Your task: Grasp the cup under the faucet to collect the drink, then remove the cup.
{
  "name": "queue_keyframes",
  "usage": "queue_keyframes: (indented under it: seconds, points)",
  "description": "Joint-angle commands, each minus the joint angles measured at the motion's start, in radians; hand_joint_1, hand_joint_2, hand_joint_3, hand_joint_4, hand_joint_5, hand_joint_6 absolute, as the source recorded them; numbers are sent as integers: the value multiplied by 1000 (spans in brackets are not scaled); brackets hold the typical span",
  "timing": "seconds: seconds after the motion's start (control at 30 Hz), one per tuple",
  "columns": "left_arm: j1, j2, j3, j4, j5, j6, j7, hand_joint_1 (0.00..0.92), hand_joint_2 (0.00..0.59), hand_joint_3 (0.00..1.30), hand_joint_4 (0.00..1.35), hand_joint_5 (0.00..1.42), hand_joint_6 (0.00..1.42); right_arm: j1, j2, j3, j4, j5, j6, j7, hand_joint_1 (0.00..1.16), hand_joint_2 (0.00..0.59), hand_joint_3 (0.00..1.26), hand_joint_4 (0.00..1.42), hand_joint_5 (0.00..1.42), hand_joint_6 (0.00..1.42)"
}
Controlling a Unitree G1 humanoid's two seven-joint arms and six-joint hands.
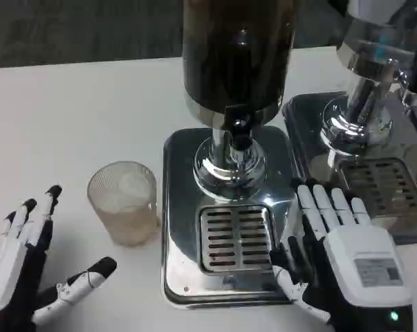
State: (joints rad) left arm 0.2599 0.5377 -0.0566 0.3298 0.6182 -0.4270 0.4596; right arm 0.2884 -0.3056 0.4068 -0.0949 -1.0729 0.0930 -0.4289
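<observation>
A clear ribbed cup [123,202] stands upright on the white table, left of the dispenser base and not under the faucet. The black faucet [239,131] juts from a dark drink dispenser [237,55] above a slotted drip grate [234,237]. My left hand [28,273] lies open at the lower left, fingers spread, a short gap from the cup. Over the right edge of the chrome base [180,228] my right hand [339,256] rests open with fingers extended, holding nothing.
A second chrome dispenser [374,83] with its own drip tray [381,183] stands at the right. White table [70,117] stretches to the left and back of the cup.
</observation>
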Motion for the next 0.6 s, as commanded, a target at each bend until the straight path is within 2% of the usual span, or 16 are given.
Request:
queue_keyframes:
  seconds: [0.03,0.47,0.6]
  points:
    - [-10,-7,-3,12,-11,-9,-6,0,64,0,0,0,0,4,3,0,-14,4,7,9,287,432,0,0,0,0]
    - [-23,-17,-4,25,-24,-14,-3,0,59,0,0,0,0,1,6,-2,-11,7,9,9,287,432,0,0,0,0]
    - [-54,-31,-1,60,-69,-28,-25,0,22,0,0,0,0,4,9,-3,-13,7,12,8,287,432,0,0,0,0]
